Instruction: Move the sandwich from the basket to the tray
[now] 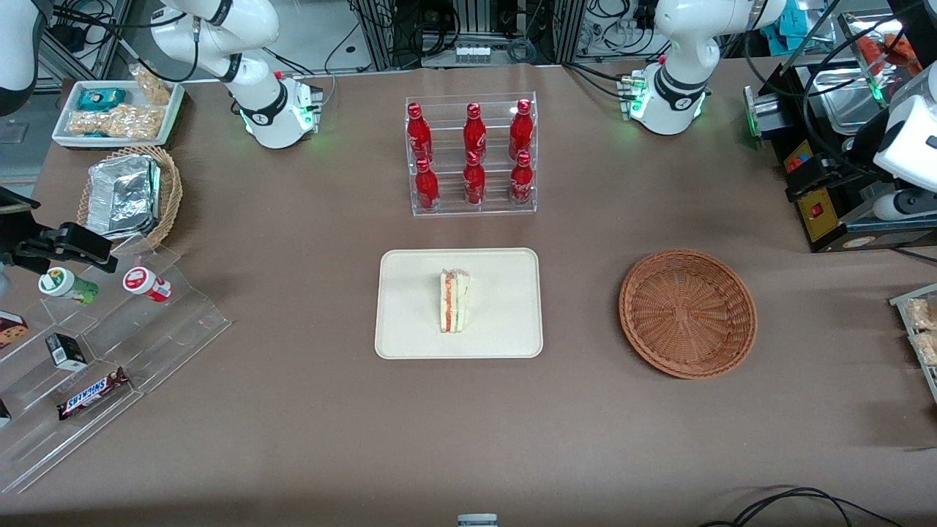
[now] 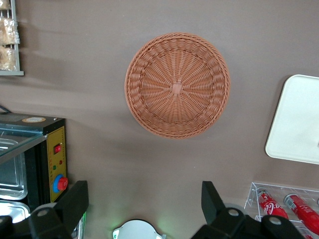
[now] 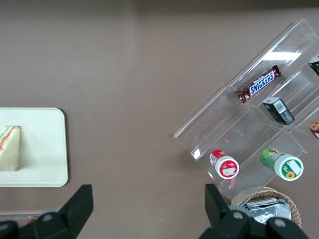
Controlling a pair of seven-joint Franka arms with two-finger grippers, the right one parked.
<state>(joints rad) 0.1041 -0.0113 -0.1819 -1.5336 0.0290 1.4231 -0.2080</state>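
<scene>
The sandwich [image 1: 454,301], a pale bread wedge with orange-red and green filling, lies near the middle of the cream tray [image 1: 410,337]; the parked arm's wrist view also shows the sandwich [image 3: 10,148] on the tray [image 3: 45,149]. The reddish-brown wicker basket [image 1: 688,313] sits empty beside the tray, toward the working arm's end. My gripper [image 1: 801,183] hangs high above the table near the working arm's end, over the basket [image 2: 177,84] and to one side of the tray [image 2: 299,119]. In its wrist view my gripper [image 2: 143,199] is open, with nothing between its black fingers [image 2: 75,199].
A clear rack of red bottles [image 1: 472,157] stands farther from the front camera than the tray. A black oven-like box [image 1: 827,205] stands to one side of my gripper. A clear stepped stand with snacks [image 1: 95,351], a tan basket holding foil [image 1: 128,194] and a white snack tray [image 1: 117,110] lie toward the parked arm's end.
</scene>
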